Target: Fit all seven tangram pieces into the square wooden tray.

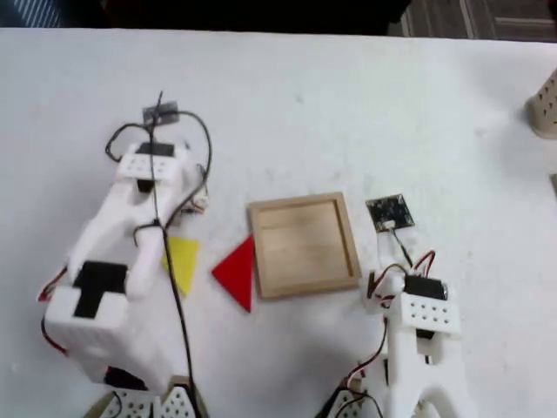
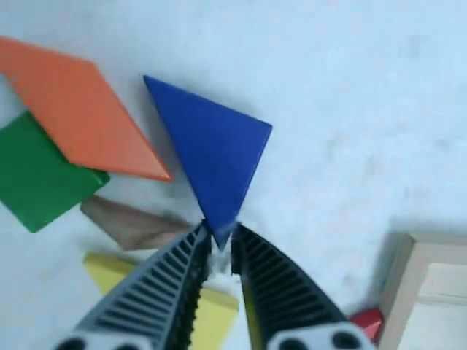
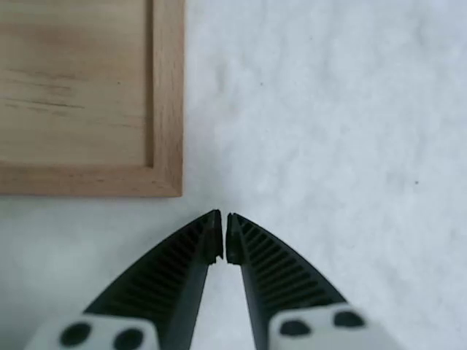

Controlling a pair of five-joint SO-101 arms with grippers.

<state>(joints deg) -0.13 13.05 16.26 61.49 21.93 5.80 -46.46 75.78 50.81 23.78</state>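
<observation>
I see the tray [image 1: 300, 244] holding 0 of 7. My left gripper [image 2: 219, 244] pinches the blue triangle [image 2: 215, 149] by its tip, outside the tray; my right gripper [image 3: 223, 237], pressed together, sits beside the tray.

White table [image 1: 348, 104] noted, surface matte, faintly mottled; same white surface seen under left wrist view [image 2: 365, 87] and right wrist view [image 3: 328, 109]. Beige perforated object [image 1: 545, 106] recorded at table's right edge, cut off by frame, upright. Small dark sliver [image 1: 553, 183] seen near it at same edge, not identifiable. Dark band [image 1: 261, 13] observed beyond far table edge. Grey striped flooring [image 1: 487, 17] seen at far right, blue striped patch [image 1: 35, 12] at far left.
</observation>
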